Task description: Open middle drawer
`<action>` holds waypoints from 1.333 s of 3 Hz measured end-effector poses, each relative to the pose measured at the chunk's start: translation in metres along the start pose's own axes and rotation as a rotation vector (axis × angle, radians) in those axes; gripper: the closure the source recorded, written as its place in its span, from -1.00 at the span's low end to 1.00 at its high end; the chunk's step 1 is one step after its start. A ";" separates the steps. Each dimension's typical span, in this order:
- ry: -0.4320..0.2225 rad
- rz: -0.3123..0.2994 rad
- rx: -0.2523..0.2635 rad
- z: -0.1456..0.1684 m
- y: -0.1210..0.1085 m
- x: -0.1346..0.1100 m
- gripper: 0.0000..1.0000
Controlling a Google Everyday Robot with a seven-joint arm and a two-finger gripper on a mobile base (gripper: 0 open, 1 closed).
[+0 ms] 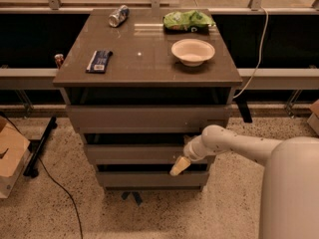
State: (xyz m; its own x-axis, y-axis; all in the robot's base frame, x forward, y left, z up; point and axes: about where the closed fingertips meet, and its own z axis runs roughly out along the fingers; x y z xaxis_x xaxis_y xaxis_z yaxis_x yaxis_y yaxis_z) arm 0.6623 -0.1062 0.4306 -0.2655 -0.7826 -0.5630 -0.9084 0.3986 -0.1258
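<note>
The middle drawer (134,154) is the taupe-grey flat front second from the top of the cabinet, with a dark gap above it. The taller uppermost front (144,117) and the lowest front (139,179) sit above and below it. My gripper (180,166), cream-tipped on a white arm reaching in from the right, is at the lower edge of the middle drawer's front, towards its right end, over the gap above the lowest front. The drawer's interior is not visible.
The cabinet top (144,68) carries a white bowl (193,51), a green bag (188,20), a can lying down (118,16) and a dark packet (99,60). A cardboard box (10,158) and a black cable (60,188) are on the floor at left.
</note>
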 end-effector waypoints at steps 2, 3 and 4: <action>0.093 -0.007 -0.085 0.010 0.003 0.024 -0.15; 0.093 -0.007 -0.085 0.007 0.002 0.022 0.31; 0.093 -0.007 -0.085 0.003 0.002 0.019 0.25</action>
State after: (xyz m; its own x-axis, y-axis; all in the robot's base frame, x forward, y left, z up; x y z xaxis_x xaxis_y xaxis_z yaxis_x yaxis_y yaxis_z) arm 0.6568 -0.1192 0.4174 -0.2846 -0.8277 -0.4836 -0.9332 0.3546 -0.0576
